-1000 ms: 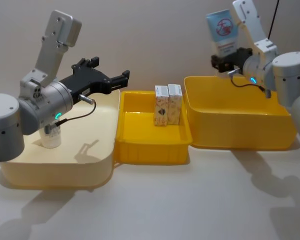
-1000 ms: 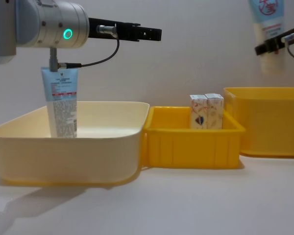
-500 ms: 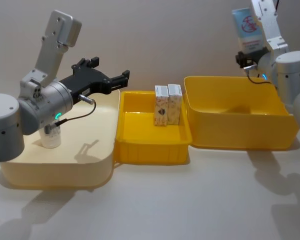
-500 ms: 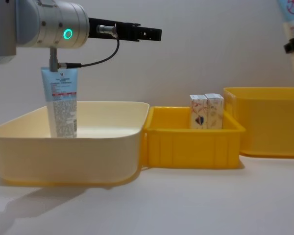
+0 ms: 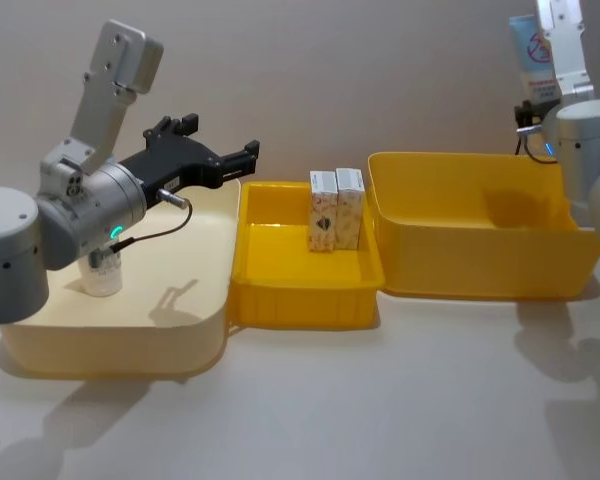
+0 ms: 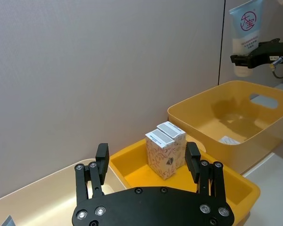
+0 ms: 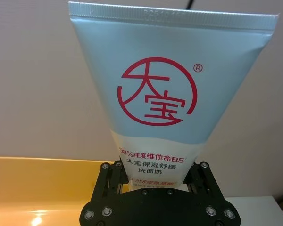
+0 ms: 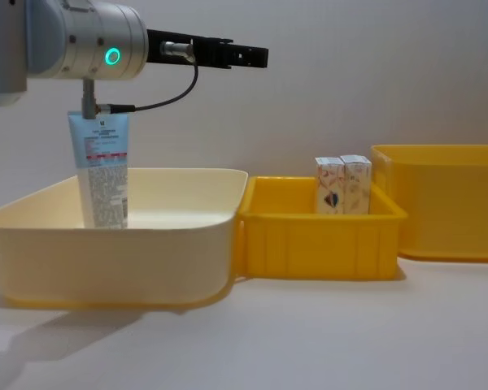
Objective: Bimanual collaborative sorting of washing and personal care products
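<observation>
At the upper right, the right gripper (image 7: pixel 153 186) is clamped on an upright tube (image 7: pixel 162 110) above the deep yellow bin (image 5: pixel 480 262), while the left gripper (image 6: pixel 148 165), jaws apart, hovers far left.

- We see a pale-blue tube (image 7: pixel 166 108) with a red circled mark and dark print on its white lower part.
- Our second tube (image 8: pixel 103 171) is pale blue with red and dark print.
- Two cartons (image 5: pixel 335 208) are white with coloured print.
- One bin (image 5: pixel 110 345) is cream; two bins (image 5: pixel 300 298) are yellow.
- Both claws (image 6: pixel 147 169) are black.
</observation>
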Motion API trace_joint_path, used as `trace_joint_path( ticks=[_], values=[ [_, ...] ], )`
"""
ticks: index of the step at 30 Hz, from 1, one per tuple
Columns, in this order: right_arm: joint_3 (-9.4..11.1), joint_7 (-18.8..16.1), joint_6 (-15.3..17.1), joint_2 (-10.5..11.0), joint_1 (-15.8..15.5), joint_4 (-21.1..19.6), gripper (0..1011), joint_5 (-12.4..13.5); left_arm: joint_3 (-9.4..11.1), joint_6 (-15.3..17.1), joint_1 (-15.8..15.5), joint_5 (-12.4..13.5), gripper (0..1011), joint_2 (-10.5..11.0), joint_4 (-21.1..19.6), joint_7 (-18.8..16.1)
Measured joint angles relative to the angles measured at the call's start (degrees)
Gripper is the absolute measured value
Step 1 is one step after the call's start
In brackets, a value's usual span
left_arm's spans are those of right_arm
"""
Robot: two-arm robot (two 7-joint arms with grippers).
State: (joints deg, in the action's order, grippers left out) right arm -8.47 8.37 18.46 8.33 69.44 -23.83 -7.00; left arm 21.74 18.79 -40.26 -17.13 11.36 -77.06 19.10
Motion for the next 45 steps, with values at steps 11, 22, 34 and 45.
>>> trace_joint_path(
  ticks=[11, 22, 34, 45],
  values=[
    [0.85, 3.4, -1.25, -0.3, 2.2, 4.21, 559, -0.38, 0.0, 0.0, 0.0, 0.0, 1003, 0.0, 0.0, 0.0],
    [1.19, 4.78, -1.8, -0.4, 3.07, 5.99, 559, -0.54, 0.0, 0.0, 0.0, 0.0, 1003, 0.0, 0.0, 0.0],
    [1.31, 5.32, -2.03, -0.46, 3.39, 6.64, 559, -0.6, 0.0, 0.0, 0.0, 0.0, 1003, 0.0, 0.0, 0.0],
    [1.37, 5.5, -2.08, -0.47, 3.52, 6.92, 559, -0.63, 0.0, 0.0, 0.0, 0.0, 1003, 0.0, 0.0, 0.0]
  ],
)
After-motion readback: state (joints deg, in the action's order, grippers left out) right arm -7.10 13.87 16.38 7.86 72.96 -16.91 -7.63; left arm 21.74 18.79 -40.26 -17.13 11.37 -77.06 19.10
